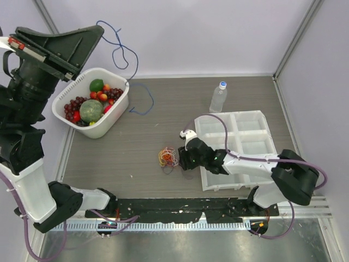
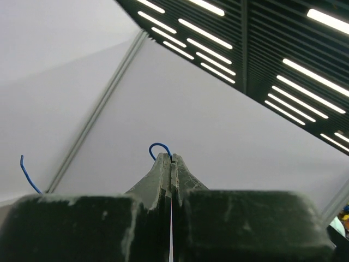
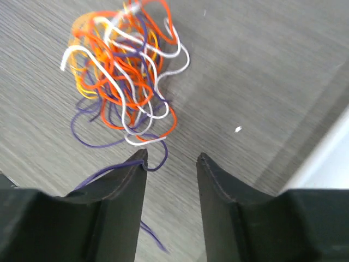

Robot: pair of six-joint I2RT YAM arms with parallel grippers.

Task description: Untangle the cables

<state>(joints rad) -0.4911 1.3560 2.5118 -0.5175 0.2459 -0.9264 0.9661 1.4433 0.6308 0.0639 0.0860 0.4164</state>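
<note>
A small tangle of thin orange, white, yellow and purple cables (image 1: 168,157) lies on the table at mid front, and it fills the upper left of the right wrist view (image 3: 122,76). My right gripper (image 1: 183,160) (image 3: 172,158) is open, low over the table just right of the tangle. A purple strand (image 3: 109,170) lies across its left fingertip. My left gripper (image 1: 100,30) (image 2: 171,157) is raised high at the far left, shut on a blue cable (image 2: 159,146). That blue cable (image 1: 124,54) hangs down and loops on the table beside the tub.
A white tub (image 1: 112,117) of fruit stands at the back left. A clear water bottle (image 1: 218,97) stands at the back right. A white compartment tray (image 1: 256,126) lies right of my right gripper. Walls close in the back and right.
</note>
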